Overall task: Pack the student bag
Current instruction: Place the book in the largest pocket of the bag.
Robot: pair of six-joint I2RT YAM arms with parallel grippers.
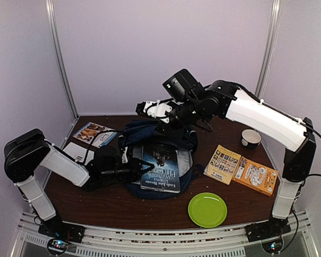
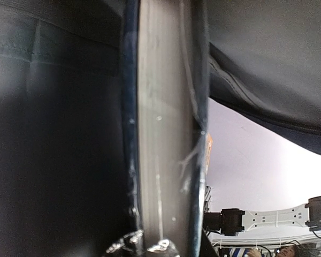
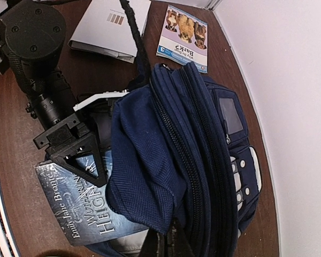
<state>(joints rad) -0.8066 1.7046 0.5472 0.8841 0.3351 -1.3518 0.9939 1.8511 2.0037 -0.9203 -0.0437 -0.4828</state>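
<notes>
- Left gripper (image 1: 140,170) – closed on the left edge of a book (image 1: 160,168). In the left wrist view the page block is seen running straight up between the fingers, and in the right wrist view one black finger is laid on the cover.
- Right gripper (image 3: 166,243) – closed narrowly on a fold of navy fabric, which is held raised at the rear of the student bag (image 3: 203,144).
- Student bag: placed at the middle of the table (image 1: 112,206), its mouth opened toward the arms. The book, titled "Wuthering Heights", is laid flat across the opening, with light grey lining seen beside it.
- Left of the bag: a blue booklet (image 1: 91,134) with animal pictures and a white booklet (image 1: 77,152), side by side.
- Right of the bag: a yellow card (image 1: 222,164) touching an orange one (image 1: 255,175), with a small cup (image 1: 250,138) behind them.
- Near edge: a green plate (image 1: 207,210).
</notes>
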